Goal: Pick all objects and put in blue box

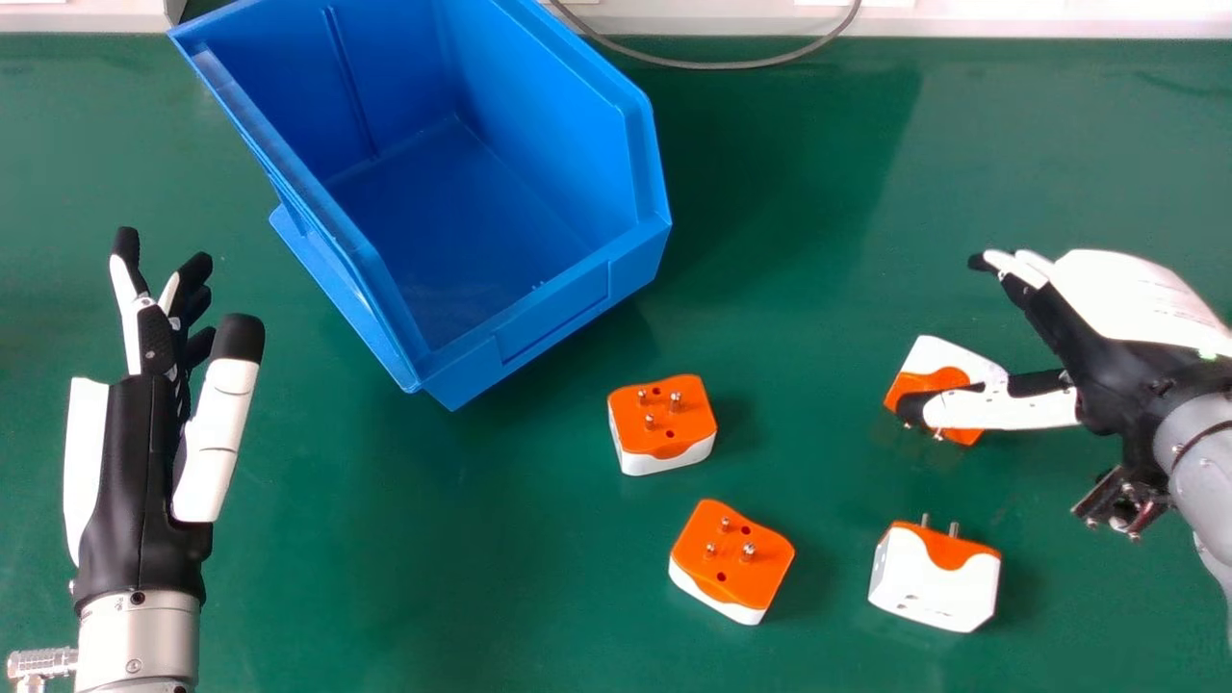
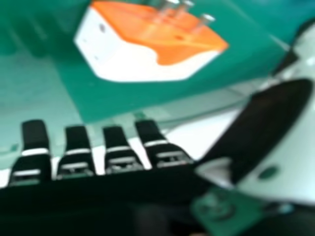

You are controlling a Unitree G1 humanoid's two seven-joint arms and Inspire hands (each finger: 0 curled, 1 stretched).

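Plainly open, the right hand (image 1: 1097,351) hangs by the farther right-side plug (image 1: 941,358) on the table (image 1: 433,558); fingers and thumb should straddle it before closing, then clear the box (image 1: 558,313); left hand (image 1: 140,462) open, at the head view's left

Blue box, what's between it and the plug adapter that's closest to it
Only bare green tabletop, partly in shadow, lies between the blue box and that adapter, as the head view shows.
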